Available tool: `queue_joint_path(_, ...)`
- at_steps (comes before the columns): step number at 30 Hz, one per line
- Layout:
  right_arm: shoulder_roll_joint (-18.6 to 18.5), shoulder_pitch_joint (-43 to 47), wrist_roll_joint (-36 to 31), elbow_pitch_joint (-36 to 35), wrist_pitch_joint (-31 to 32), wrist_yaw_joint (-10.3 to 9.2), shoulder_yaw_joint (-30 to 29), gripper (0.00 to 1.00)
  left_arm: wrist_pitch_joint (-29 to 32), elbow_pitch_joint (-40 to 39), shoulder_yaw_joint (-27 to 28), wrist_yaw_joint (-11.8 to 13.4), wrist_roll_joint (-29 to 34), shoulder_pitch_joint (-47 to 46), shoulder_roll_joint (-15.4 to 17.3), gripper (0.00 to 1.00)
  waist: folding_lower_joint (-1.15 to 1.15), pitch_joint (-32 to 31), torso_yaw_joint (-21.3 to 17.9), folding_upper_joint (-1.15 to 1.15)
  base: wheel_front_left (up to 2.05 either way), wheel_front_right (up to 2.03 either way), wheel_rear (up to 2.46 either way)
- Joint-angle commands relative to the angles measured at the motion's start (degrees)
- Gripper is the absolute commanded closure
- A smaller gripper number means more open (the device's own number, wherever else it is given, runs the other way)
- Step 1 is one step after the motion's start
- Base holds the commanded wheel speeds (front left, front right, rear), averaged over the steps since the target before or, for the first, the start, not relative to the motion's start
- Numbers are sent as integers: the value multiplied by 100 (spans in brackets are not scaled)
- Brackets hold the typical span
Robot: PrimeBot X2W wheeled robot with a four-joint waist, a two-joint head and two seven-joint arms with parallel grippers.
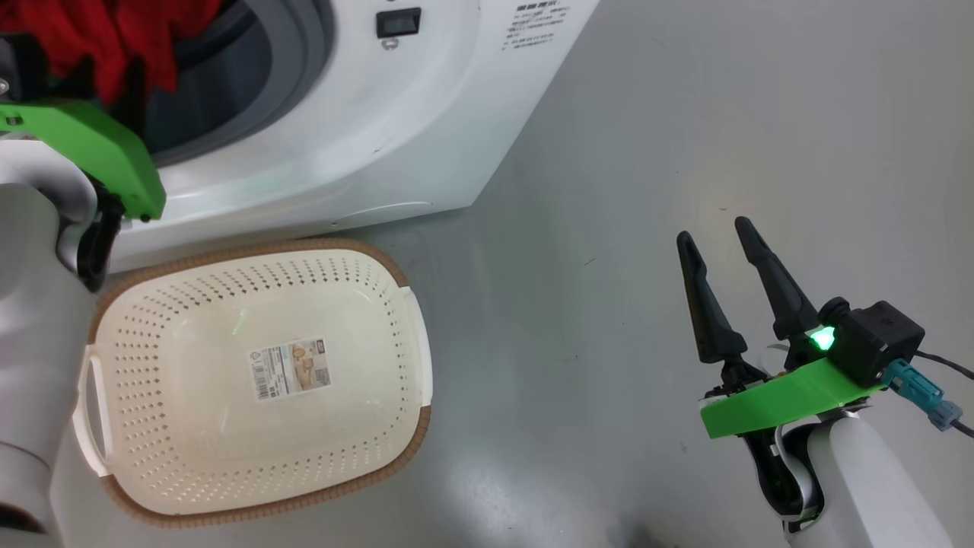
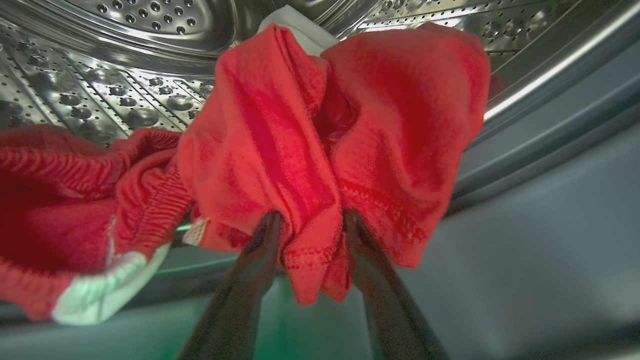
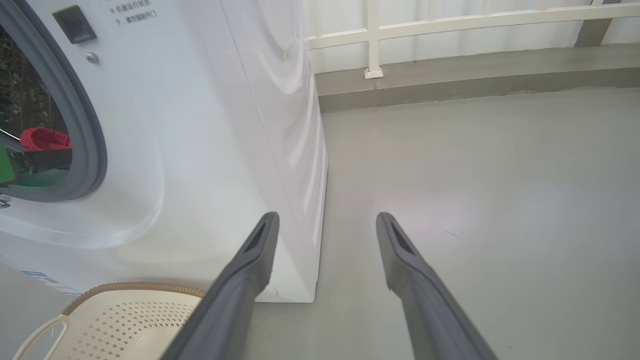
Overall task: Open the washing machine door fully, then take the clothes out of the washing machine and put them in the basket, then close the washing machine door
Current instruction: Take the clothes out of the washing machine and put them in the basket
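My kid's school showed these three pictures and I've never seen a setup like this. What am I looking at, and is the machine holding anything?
It is a wheeled robot with two arms, photographed by three of its own cameras at one moment. The head view looks down at a white washing machine and an empty cream basket on the grey floor. The left wrist view looks along the left gripper inside the steel drum: its two dark fingers sit either side of a fold of the red clothes, though a firm pinch cannot be confirmed. The right wrist view looks along the right gripper, which is open, holds nothing and hangs over the floor beside the machine.
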Motion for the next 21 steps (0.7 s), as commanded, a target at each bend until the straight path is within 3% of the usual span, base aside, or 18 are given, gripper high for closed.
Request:
queue_joint_path(1,5,-87,25,-130,-36,35,110,0,-39,-54,11,8,-84,-120,257,100,0,-12,2,0,0,0,0)
queue_joint_path(12,5,-101,-51,-84,-36,35,40,0,-305,-148,-191,8,-415,-5,168,100,0,-178,146,0,0,0,0)
queue_joint_path(21,5,-10,-154,-41,-36,35,-34,0,-689,-707,-187,8,-896,483,149,100,0,-510,375,0,0,0,0)
